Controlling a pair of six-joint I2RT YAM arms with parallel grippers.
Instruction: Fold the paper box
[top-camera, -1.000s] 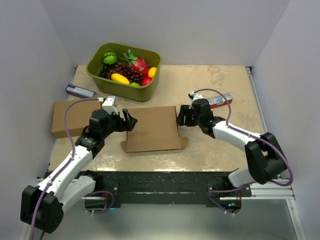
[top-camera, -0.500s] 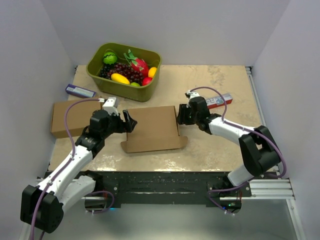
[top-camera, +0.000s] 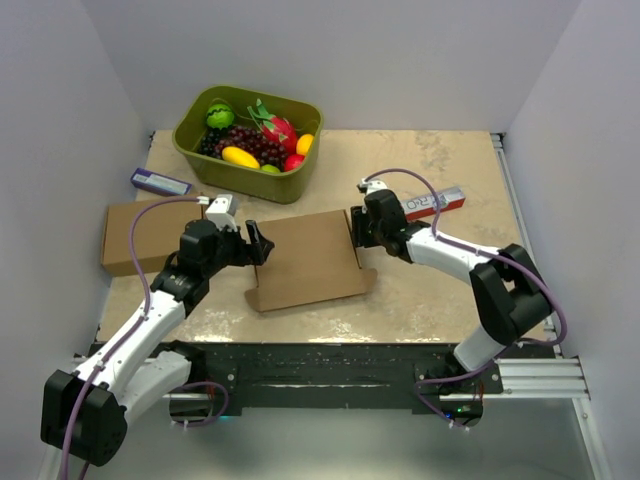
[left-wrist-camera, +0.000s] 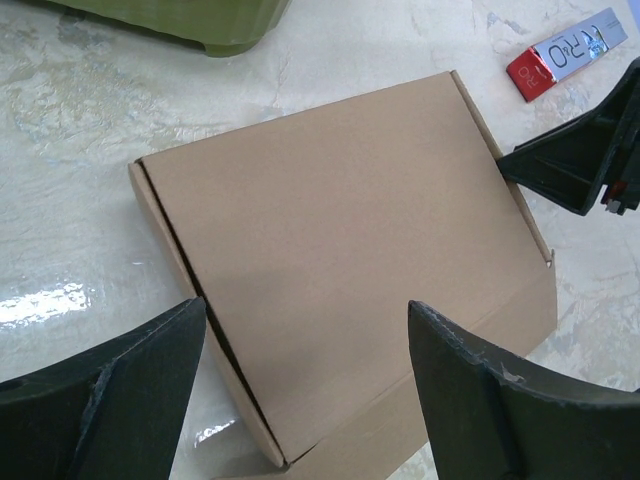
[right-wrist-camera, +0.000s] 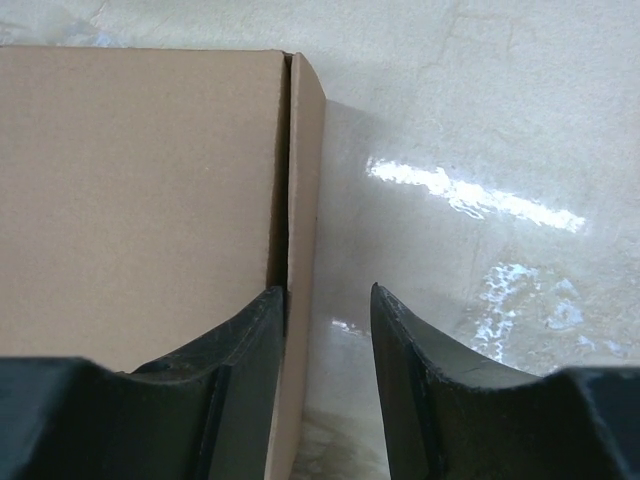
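The paper box (top-camera: 305, 258), plain brown cardboard with its lid down, lies flat mid-table, slightly skewed. My left gripper (top-camera: 256, 243) hovers at its left edge, open wide; in the left wrist view the box (left-wrist-camera: 340, 230) fills the space between and beyond the gripper (left-wrist-camera: 306, 305). My right gripper (top-camera: 354, 228) is at the box's far right corner. In the right wrist view the gripper (right-wrist-camera: 327, 290) is open and narrow, straddling the box's right side wall (right-wrist-camera: 305, 180): one finger rests over the lid seam, the other stands clear on the table side.
A green tub (top-camera: 255, 185) of fruit stands at the back left. A second brown cardboard box (top-camera: 140, 235) lies at the left edge, with a blue packet (top-camera: 160, 182) behind it. A red and white box (top-camera: 435, 203) lies behind my right arm.
My right gripper has barely moved along the box's right edge while its jaws narrowed. The box has turned slightly. The left arm has stayed still.
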